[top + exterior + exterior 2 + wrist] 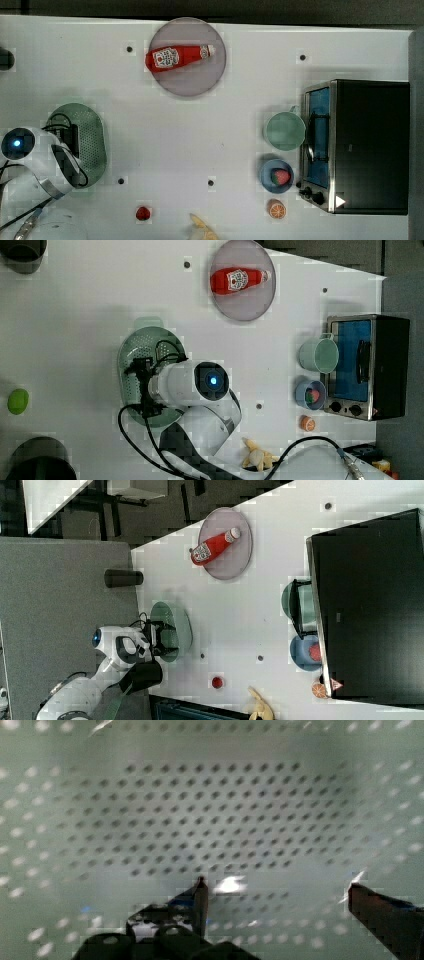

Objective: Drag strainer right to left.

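Observation:
The pale green perforated strainer (pixel 94 142) lies near the top view's left edge, partly covered by my white arm. It also appears as the oval strainer (pixel 131 357) in the left view and the strainer (pixel 181 622) in the right view. My gripper (pixel 276 887) is down inside the basket, open, with both dark fingers spread above the strainer's holed floor (pixel 225 810) and nothing between them. The black gripper (pixel 142 385) sits over the strainer's middle in the left view.
A grey plate (pixel 210 75) holding a ketchup bottle (pixel 177 57) is at the top view's upper centre. At the top view's right stand a mint cup (pixel 285 131), a blue bowl (pixel 265 182) with a strawberry, an orange half (pixel 276 209) and a toaster oven (pixel 367 145). A small red fruit (pixel 143 213) lies near the bottom edge.

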You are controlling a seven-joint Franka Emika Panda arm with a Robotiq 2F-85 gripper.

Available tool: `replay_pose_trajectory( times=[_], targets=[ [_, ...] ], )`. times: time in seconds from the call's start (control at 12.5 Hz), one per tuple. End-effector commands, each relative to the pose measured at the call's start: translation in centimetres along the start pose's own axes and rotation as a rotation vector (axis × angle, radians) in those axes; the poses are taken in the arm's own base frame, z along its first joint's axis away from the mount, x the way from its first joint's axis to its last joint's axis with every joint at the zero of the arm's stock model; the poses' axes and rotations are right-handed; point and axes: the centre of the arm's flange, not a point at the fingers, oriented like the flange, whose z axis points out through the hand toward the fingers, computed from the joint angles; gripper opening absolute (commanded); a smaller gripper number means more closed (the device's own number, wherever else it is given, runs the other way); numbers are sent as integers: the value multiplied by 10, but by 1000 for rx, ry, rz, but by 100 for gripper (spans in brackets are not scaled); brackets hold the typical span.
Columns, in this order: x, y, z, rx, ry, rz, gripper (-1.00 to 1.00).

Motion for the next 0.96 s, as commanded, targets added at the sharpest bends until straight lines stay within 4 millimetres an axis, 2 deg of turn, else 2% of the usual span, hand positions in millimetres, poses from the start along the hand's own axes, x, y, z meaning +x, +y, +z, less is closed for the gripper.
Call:
replay_pose_trajectory(
  times=[0.08, 0.24, 0.4, 0.56, 0.72, 0.8, 0.96],
  targets=[
    [40, -29, -101, 68, 29, -52, 100],
    [67, -37, -179, 99, 41, -132, 100],
    [121, -41, -262, 129, 60, -195, 100],
    [193, -34, -336, 137, 97, -298, 100],
    [265, -15, -401, 157, 113, -409, 100],
    [304, -2, -426, 153, 122, -462, 100],
    [373, 28, -462, 126, 149, -585, 100]
  ],
)
